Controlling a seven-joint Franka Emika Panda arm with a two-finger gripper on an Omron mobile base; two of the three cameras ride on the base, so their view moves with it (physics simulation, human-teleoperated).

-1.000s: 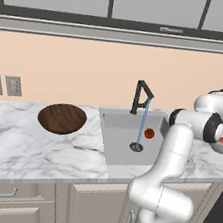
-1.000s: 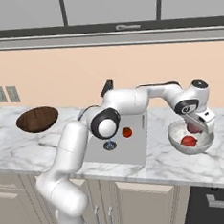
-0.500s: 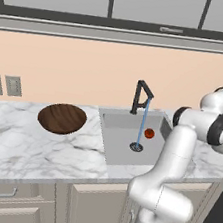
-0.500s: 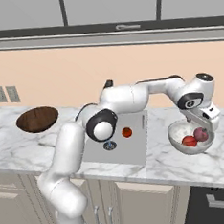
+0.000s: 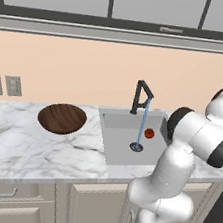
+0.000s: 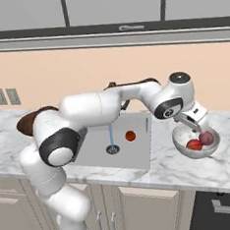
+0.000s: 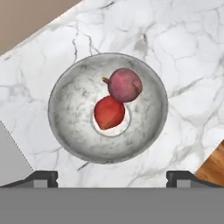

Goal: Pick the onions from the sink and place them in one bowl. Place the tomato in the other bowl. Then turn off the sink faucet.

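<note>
Both onions lie together in the pale grey-white bowl [image 7: 70, 118], the mauve-pink one [image 7: 125, 85] touching the deep red one [image 7: 109, 113]. My gripper [image 7: 112, 177] hovers open just above that bowl, nothing between its fingers. From the right base camera the gripper [image 6: 200, 124] hangs over the bowl [image 6: 188, 153] on the counter right of the sink [image 6: 135, 152]. The tomato [image 6: 130, 135] [image 5: 149, 133] rests on the sink [image 5: 119, 142] floor near the drain. Water runs from the black faucet [image 5: 142, 95]. The wooden bowl [image 5: 62, 118] stands left of the sink.
A marble counter [image 5: 21, 150] runs along the wall, with outlets [image 5: 3, 85] at the far left. My own arm stretches across the sink in the right base view and hides part of the wooden bowl [image 6: 25, 123]. A wood floor corner [image 7: 214, 168] shows beyond the counter edge.
The mauve-pink onion has been let go and now lies in the pale bowl beside the red one. The gripper has opened and lifted a little above the bowl.
</note>
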